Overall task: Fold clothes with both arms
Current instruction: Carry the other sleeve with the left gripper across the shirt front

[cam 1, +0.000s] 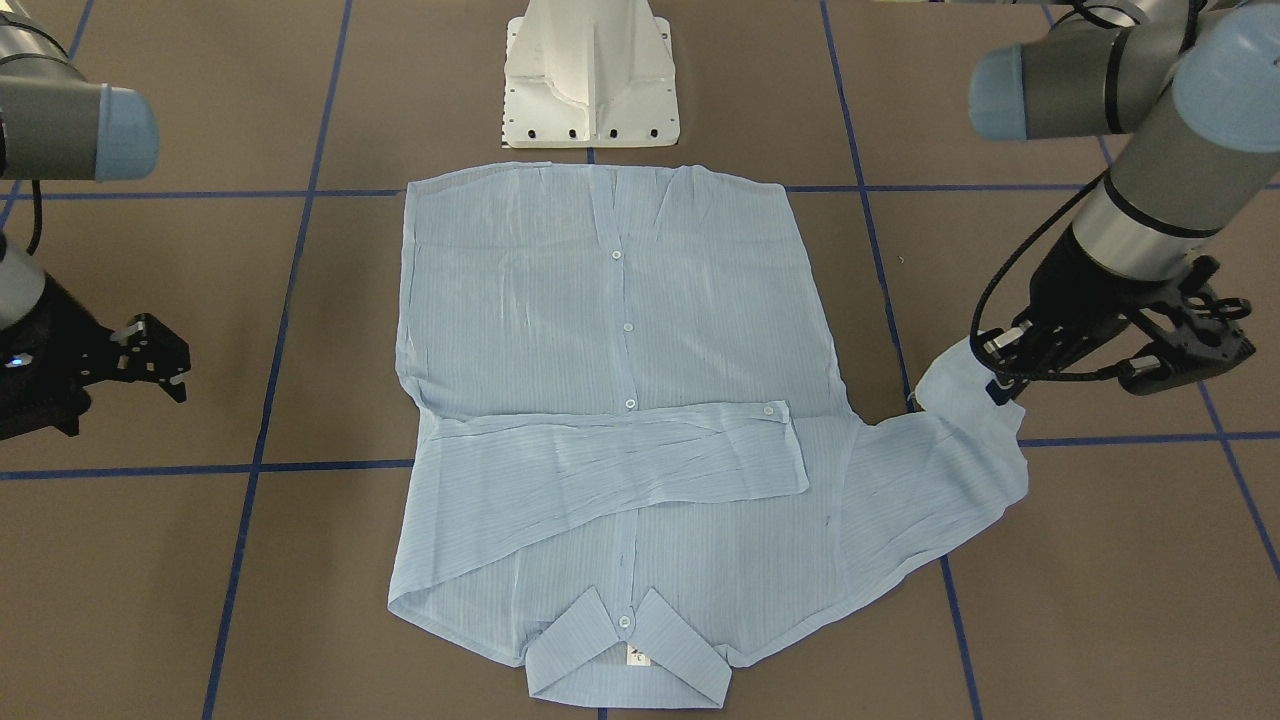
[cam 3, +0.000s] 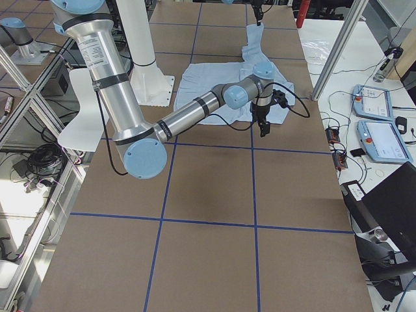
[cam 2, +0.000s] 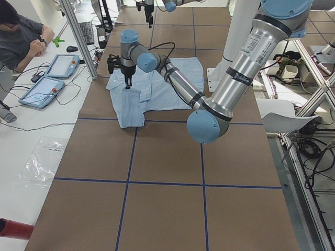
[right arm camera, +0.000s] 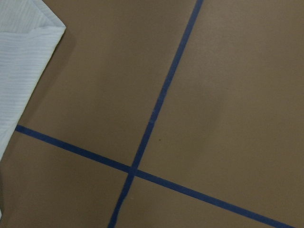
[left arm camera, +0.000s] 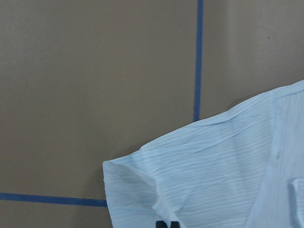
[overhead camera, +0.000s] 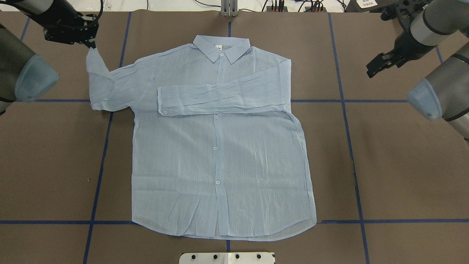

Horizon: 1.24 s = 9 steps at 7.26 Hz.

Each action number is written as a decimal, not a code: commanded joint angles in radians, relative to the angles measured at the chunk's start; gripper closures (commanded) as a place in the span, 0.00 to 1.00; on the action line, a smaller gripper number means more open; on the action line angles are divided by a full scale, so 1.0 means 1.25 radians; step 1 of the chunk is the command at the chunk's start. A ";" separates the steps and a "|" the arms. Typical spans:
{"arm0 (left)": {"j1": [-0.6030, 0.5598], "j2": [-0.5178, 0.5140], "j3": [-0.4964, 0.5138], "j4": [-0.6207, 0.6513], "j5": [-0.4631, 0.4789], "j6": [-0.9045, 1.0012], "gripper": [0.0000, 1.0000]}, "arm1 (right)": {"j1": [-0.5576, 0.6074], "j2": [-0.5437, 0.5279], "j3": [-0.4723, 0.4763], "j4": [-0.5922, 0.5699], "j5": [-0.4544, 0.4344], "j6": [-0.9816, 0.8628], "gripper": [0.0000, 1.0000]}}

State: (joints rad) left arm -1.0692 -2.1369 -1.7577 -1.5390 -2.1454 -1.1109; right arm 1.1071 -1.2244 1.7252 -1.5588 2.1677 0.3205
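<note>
The light-blue striped shirt lies flat and buttoned on the brown table, its collar at the far edge from the robot. One sleeve is folded across the chest. The other sleeve stretches out sideways, and its cuff end is lifted off the table. My left gripper is shut on that cuff; it also shows in the front-facing view. In the left wrist view, the sleeve cloth bunches at the fingertips. My right gripper hangs open and empty, well clear of the shirt's other side.
The white pedestal base stands just behind the shirt's hem. Blue tape lines grid the brown table. A seated person and control tablets are at a side bench beyond the far edge.
</note>
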 commanded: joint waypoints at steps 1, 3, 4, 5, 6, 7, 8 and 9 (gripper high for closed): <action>0.029 -0.118 0.010 0.008 -0.026 -0.142 1.00 | 0.041 -0.032 -0.014 0.001 0.016 -0.044 0.00; 0.083 -0.224 0.056 0.006 -0.026 -0.248 1.00 | 0.042 -0.038 -0.025 0.005 0.015 -0.044 0.00; 0.110 -0.271 0.083 0.006 -0.025 -0.295 1.00 | 0.042 -0.038 -0.030 0.008 0.015 -0.043 0.00; 0.138 -0.283 0.095 0.003 -0.019 -0.321 1.00 | 0.042 -0.039 -0.031 0.008 0.013 -0.043 0.00; 0.157 -0.285 0.102 -0.005 -0.013 -0.336 1.00 | 0.042 -0.040 -0.035 0.009 0.013 -0.043 0.00; 0.187 -0.305 0.153 -0.043 0.016 -0.355 1.00 | 0.042 -0.045 -0.034 0.010 0.013 -0.043 0.00; 0.221 -0.351 0.280 -0.163 0.056 -0.437 1.00 | 0.042 -0.045 -0.035 0.010 0.013 -0.043 0.00; 0.252 -0.404 0.419 -0.271 0.102 -0.488 1.00 | 0.042 -0.045 -0.040 0.010 0.013 -0.043 0.00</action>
State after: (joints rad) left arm -0.8013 -2.5715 -1.4199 -1.7259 -2.0803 -1.6387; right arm 1.1597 -1.2801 1.6803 -1.5465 2.1844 0.2669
